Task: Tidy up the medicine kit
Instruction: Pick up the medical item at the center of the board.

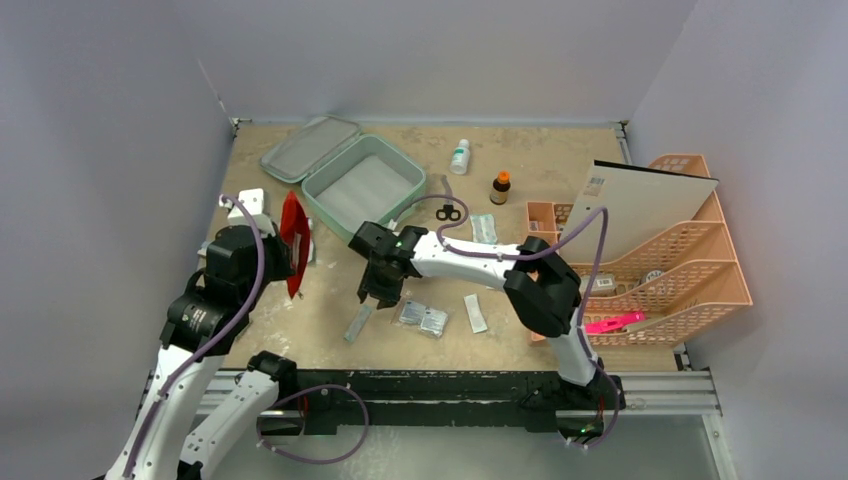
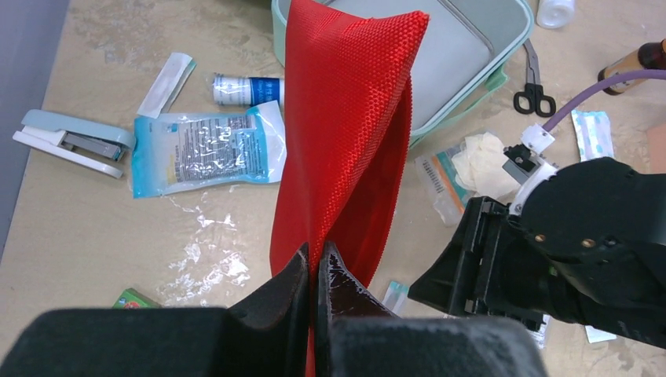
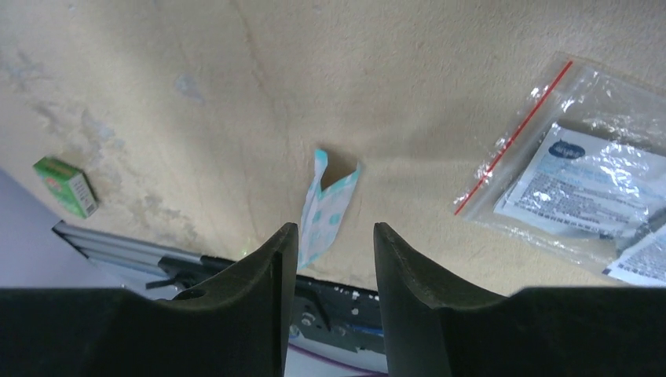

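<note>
Kit: the medicine kit (image 1: pixel 362 186) is lying open beyond both pincers, awaiting contents.
Left: the left pincer (image 2: pixel 316 255) is clamping the red pouch (image 2: pixel 345 133) upright, probably for carrying kitward.
Right: the right pincer (image 3: pixel 334 236) is hovering spread above a bandage strip (image 3: pixel 322 212).
Right wrist view: alone showing the strip's teal-dotted wrapper.

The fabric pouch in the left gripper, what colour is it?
The woven pouch is bright red, clearest in the left wrist view.

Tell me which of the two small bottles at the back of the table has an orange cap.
The dark brown bottle, right of the white bottle and nearer the peach rack; the white one shows no orange.
</note>
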You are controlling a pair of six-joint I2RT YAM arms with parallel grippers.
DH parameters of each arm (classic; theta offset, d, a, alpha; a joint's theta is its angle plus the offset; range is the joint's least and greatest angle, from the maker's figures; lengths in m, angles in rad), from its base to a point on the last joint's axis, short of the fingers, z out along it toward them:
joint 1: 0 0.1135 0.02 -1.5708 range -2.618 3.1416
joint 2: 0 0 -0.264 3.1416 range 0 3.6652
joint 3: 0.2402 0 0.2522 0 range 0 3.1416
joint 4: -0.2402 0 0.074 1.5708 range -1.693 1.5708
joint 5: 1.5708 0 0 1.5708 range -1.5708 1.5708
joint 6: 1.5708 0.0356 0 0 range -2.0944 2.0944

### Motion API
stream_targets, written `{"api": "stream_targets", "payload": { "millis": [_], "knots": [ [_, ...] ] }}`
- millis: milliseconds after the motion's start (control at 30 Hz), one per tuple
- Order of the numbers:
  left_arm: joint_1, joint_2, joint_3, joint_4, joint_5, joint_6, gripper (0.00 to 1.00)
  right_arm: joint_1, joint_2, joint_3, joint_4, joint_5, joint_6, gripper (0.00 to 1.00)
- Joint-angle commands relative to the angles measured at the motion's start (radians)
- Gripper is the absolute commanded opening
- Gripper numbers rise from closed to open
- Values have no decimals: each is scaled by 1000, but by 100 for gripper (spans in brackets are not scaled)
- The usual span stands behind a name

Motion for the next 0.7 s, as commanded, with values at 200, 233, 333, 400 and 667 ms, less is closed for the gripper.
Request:
{"api": "stream_targets", "payload": {
  "millis": [200,233,333,400,667],
  "knots": [
    [-1,-33,-12,38,-8,31,0,2,82,98,-68,-13,69,44],
    [-1,-38,-13,38,-10,31,0,1,93,97,-70,-36,69,43],
    [-1,-54,-16,39,-13,28,0,0,110,97,-81,-84,82,43],
    [-1,-59,-17,43,-13,28,0,0,117,100,-73,-88,85,41],
    [-1,-47,-19,45,-8,37,0,1,118,100,-49,-90,70,27]
  ]
}}
